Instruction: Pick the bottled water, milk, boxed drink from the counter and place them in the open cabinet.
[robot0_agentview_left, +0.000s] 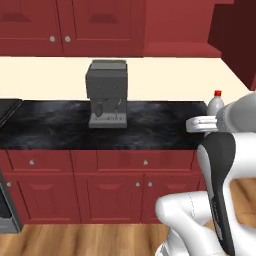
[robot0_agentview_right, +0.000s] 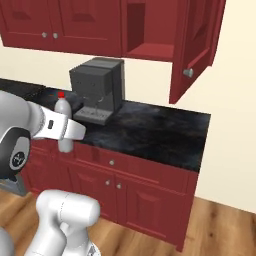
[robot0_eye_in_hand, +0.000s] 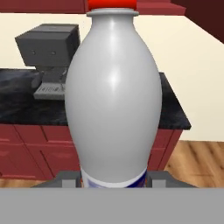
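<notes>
Standing upright, the bottled water (robot0_eye_in_hand: 113, 96) was pinched low between the gripper (robot0_eye_in_hand: 113, 178) jaws, off the counter (robot0_agentview_right: 165, 135); its fingertips were mostly hidden behind the bottle.

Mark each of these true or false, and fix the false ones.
1. The claw is shut on the water bottle. True.
2. The bottle's cap is green. False: it is red.
3. The bottle is already on the shelf of the open cabinet. False: it is held upright out in front of the counter, below the cabinet; the shelf looks bare.
4. A grey coffee machine stands on the black counter. True.
5. The open cabinet's door hangs at the right of its recess in the right base view. True.
6. The lower cabinets are white. False: they are dark red.
</notes>
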